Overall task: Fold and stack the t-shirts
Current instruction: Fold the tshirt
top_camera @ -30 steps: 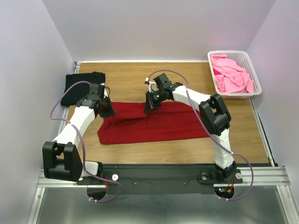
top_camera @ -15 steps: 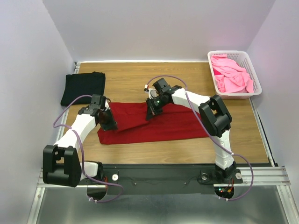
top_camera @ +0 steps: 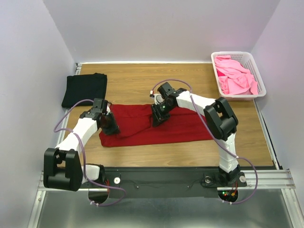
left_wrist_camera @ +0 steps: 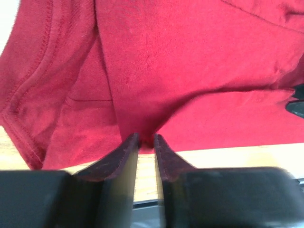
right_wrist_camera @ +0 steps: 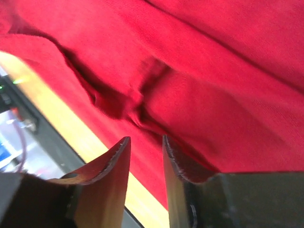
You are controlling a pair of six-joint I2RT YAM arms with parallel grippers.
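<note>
At the centre of the table [top_camera: 133, 83], the dark red t-shirt [top_camera: 175, 128] is lying spread lengthwise, with its far-left portion now being doubled over toward the near edge. Over the last second both grippers have been travelling nearward from the shirt's far hem, drawing that edge with them, so the raised flap is now overlapping the lower layer. This is suggesting that a lengthwise fold is under way but not yet laid flat.

The left gripper [left_wrist_camera: 145, 138] is releasing a pleat of red cloth from opening fingers. The right gripper [right_wrist_camera: 145, 141] is opening, with the cloth still puckered near its fingertips, so it appears to be releasing the shirt too.

The black t-shirt [top_camera: 84, 89] is lying folded at the far-left corner, well apart from the work. The pink t-shirts [top_camera: 232, 76] are waiting, crumpled, in the white basket [top_camera: 239, 98] at the far right.

No brand, label or writing is showing legibly on any garment or on the basket.
</note>
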